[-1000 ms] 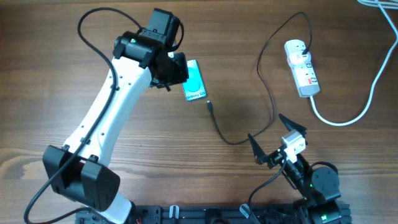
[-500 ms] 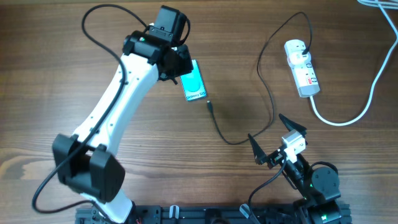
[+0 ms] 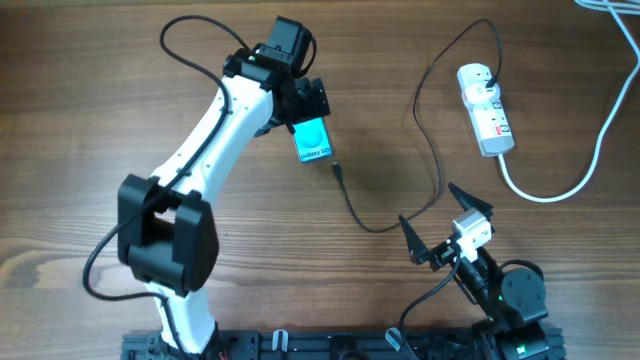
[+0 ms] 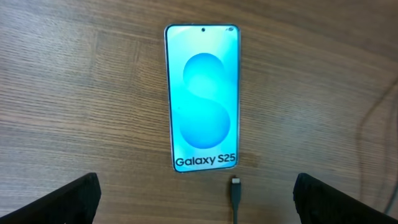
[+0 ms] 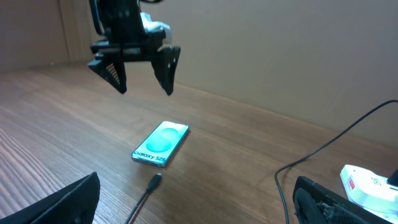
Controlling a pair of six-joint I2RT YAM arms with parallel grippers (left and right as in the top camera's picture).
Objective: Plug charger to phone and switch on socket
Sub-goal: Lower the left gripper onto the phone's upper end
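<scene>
Slackness marks the charger (image 3: pixel 349 203): light and floppy, probably best gripped at its stiff plug tip (image 4: pixel 235 185). The tip lies on the counter (image 4: pixel 74 93) just off the phone (image 4: pixel 203 96)'s "Galaxy" end, pointing along the phone's long axis. Above the phone hovers the left pincer (image 3: pixel 308 100), jaws apart. The right pincer (image 3: pixel 441 222), well away from the phone, is also spread.

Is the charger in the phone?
Out. The charger tip lies just off the phone, bare wood between them.
</scene>
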